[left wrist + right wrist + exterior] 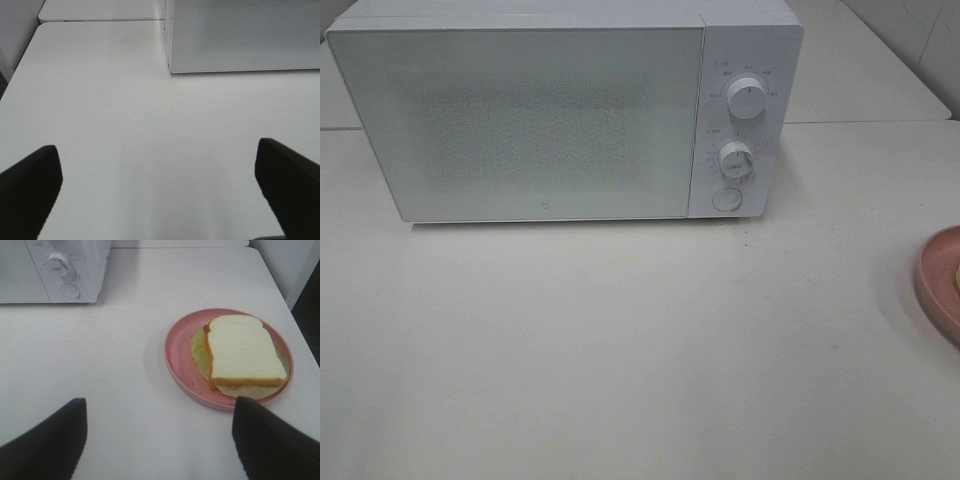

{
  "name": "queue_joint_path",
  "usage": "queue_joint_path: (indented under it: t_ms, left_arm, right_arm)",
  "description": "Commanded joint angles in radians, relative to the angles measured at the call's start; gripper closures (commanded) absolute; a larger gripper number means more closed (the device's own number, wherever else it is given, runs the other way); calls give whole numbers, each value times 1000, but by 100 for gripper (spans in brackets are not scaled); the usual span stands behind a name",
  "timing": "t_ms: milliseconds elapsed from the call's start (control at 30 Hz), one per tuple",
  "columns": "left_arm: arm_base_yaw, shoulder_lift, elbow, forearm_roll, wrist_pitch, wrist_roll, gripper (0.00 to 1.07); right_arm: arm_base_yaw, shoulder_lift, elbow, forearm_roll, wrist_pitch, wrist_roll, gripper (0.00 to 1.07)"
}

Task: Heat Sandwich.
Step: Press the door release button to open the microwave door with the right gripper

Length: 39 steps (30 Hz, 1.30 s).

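At right edge of high view: sandwich (245,350) on plate (172,360), well apart from microwave (550,120) | right gripper (160,405) nearer, jaws wide, empty, sandwich ahead and offset to one finger's side | left gripper (157,150) wide, empty, facing microwave's corner

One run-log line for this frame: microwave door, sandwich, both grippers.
microwave: door shut | sandwich: on pink plate, front-right of microwave | left gripper: open, empty | right gripper: open, empty, short of sandwich
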<state>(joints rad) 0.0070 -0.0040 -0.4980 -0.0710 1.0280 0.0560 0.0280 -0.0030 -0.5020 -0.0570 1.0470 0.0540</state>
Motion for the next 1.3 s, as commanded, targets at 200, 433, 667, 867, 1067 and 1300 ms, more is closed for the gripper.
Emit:
queue_joint_path:
  t_ms: [200, 433, 667, 867, 1067, 1300]
  left_arm:
    - [1, -26, 3, 0, 1, 1, 5]
    - [1, -26, 3, 0, 1, 1, 5]
    - [1, -26, 3, 0, 1, 1, 5]
    - [1, -26, 3, 0, 1, 1, 5]
    - [1, -26, 3, 0, 1, 1, 5]
    - [1, -26, 3, 0, 1, 1, 5]
  right_arm:
    - [-4, -28, -2, -4, -10, -3, 31]
    - [-4, -28, -3, -4, -10, -3, 31]
    - [-4, -12, -48, -4, -26, -3, 31]
    - [-4, 66, -84, -4, -40, -3, 31]
    - [-4, 197, -86, -4, -116, -3, 31]
    - [-4, 298, -84, -4, -194, -3, 31]
